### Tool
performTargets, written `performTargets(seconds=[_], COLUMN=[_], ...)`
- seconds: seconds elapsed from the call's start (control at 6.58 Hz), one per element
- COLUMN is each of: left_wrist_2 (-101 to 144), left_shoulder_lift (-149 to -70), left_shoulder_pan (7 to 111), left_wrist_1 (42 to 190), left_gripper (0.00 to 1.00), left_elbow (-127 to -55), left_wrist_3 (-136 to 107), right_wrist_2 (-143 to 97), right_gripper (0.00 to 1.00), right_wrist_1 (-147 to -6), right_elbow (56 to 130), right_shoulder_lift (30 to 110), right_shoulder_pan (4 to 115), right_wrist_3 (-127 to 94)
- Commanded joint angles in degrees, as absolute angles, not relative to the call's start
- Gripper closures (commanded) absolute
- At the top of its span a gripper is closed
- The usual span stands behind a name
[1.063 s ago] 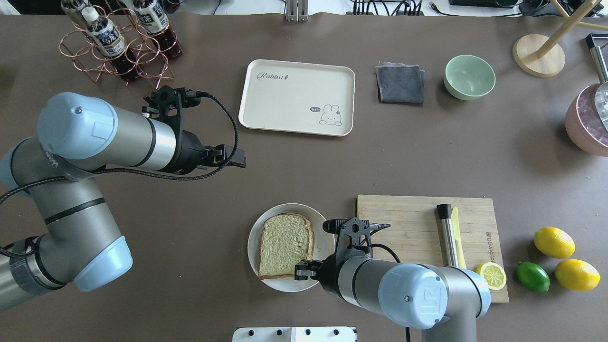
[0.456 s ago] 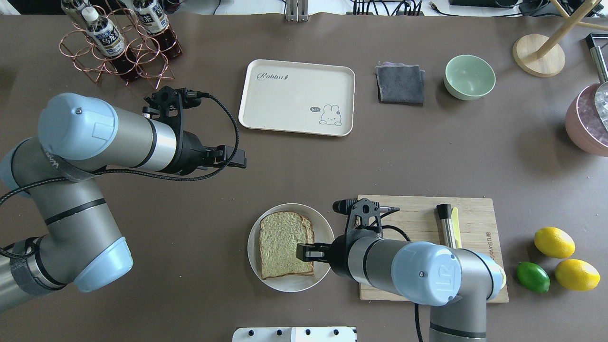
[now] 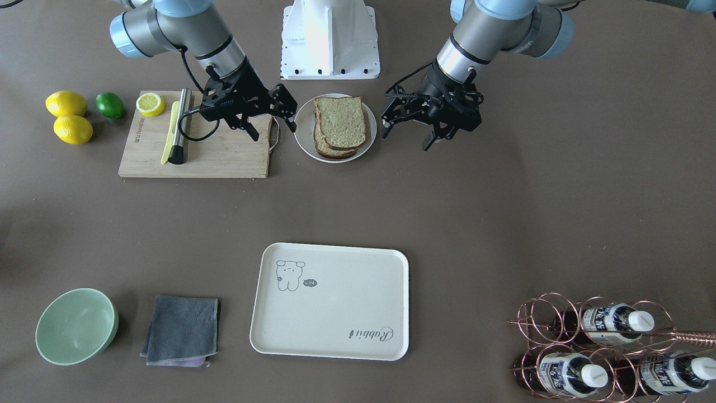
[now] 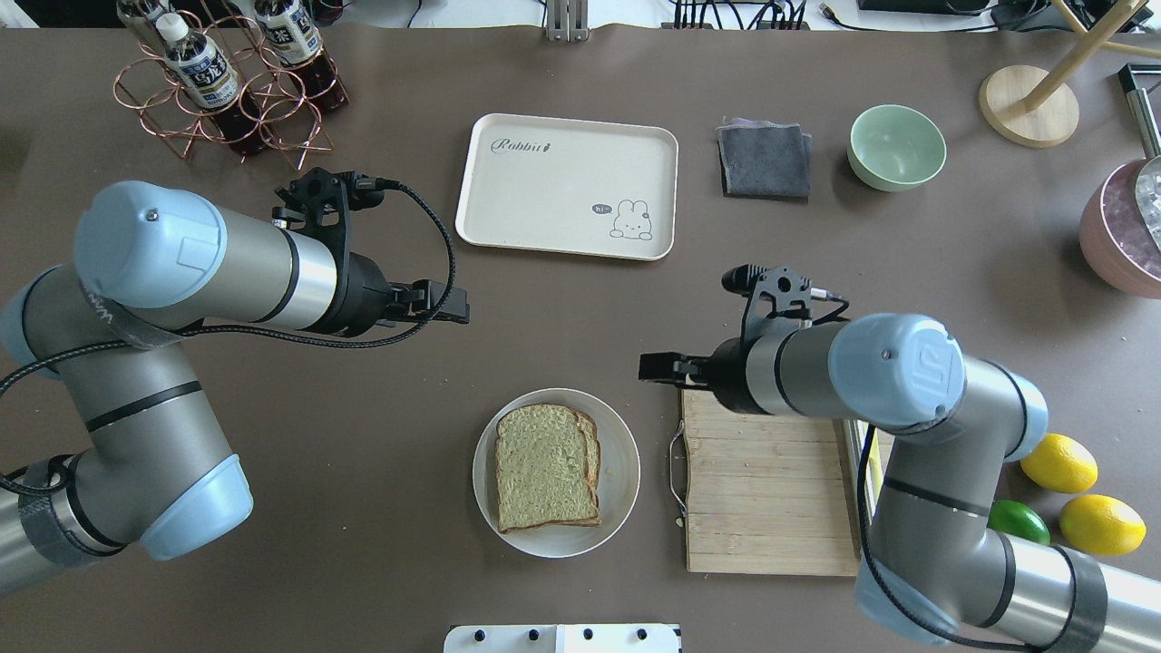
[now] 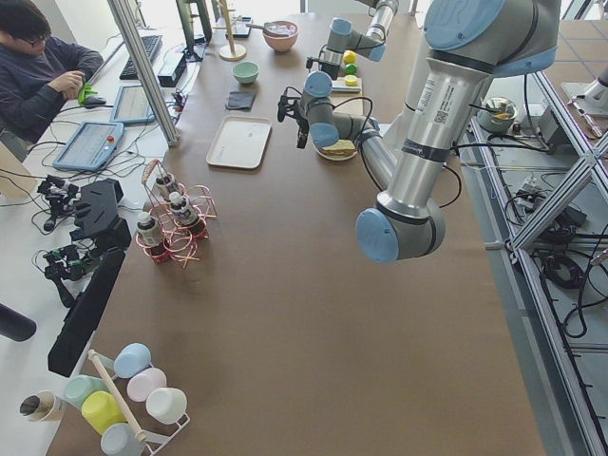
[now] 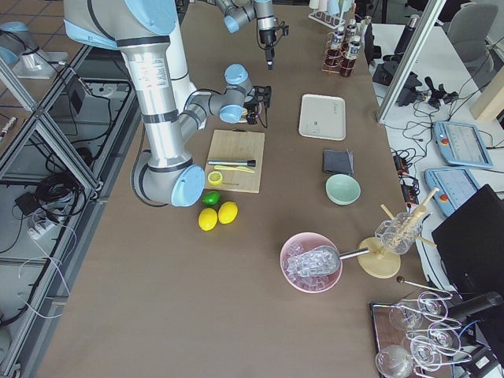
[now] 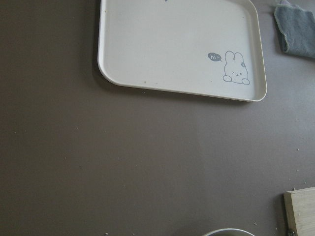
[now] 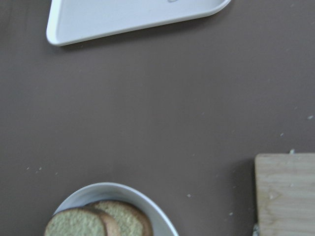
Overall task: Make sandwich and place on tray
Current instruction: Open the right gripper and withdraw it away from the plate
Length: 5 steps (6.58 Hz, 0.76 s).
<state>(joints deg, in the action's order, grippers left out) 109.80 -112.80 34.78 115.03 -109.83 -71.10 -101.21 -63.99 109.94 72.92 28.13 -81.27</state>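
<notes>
**Bread stacked on the plate, both grippers hanging free**

Seen from the overhead camera, a copper wire rack [image 4: 231, 109] holding dark bottles stands at the far left corner of the brown table [image 4: 381, 435]. In front of it the left arm reaches toward the middle. The left gripper [image 4: 456, 307] hangs above bare tabletop with its jaws spread wide and nothing between them, as the front-facing view shows.

The large cream rectangular tray [image 4: 544, 195], with its grey rabbit drawing and "Rabbit" script, lies flat at the far middle of the table. It is well apart from both grippers.

Nearer the robot, the sandwich [image 4: 544, 467] sits on a round white plate [image 4: 621, 453]. It is a stack of square tan bread slices with dark crust, the lower one peeking out on the right side. What lies between the slices cannot be told.

The right gripper [image 4: 651, 367] hovers beyond the plate's right rim, over the far left corner of a pale wooden cutting board [image 4: 762, 494]. Its jaws are also wide apart and hold nothing.

A folded grey cloth [image 4: 765, 160] and a pale green bowl [image 4: 896, 147] sit to the right of the tray. Two yellow lemons [image 4: 1058, 462] and a green lime [image 4: 1020, 526] lie just past the board. A pink bowl of ice [image 4: 1120, 236] stands at the right edge.
</notes>
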Motion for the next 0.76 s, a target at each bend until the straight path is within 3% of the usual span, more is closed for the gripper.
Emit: performTargets(seconds=[0.0, 0.61], left_wrist_2=[109.78, 104.24], left_shoulder_lift=[-112.50, -111.27], left_shoulder_pan=[34.54, 25.85], left_wrist_1=[114.96, 115.14], left_gripper=[0.02, 0.02], left_elbow=[-109.86, -108.29], left_wrist_3=[-71.28, -74.00], right_wrist_2=[-116.20, -133.24], right_gripper=[0.00, 0.00], right_wrist_1=[-77.45, -93.49], right_elbow=[107.51, 98.01], right_shoulder_lift=[73.03, 77.84], right_shoulder_pan=[45.87, 79.30], right_wrist_3=[-64.62, -10.58])
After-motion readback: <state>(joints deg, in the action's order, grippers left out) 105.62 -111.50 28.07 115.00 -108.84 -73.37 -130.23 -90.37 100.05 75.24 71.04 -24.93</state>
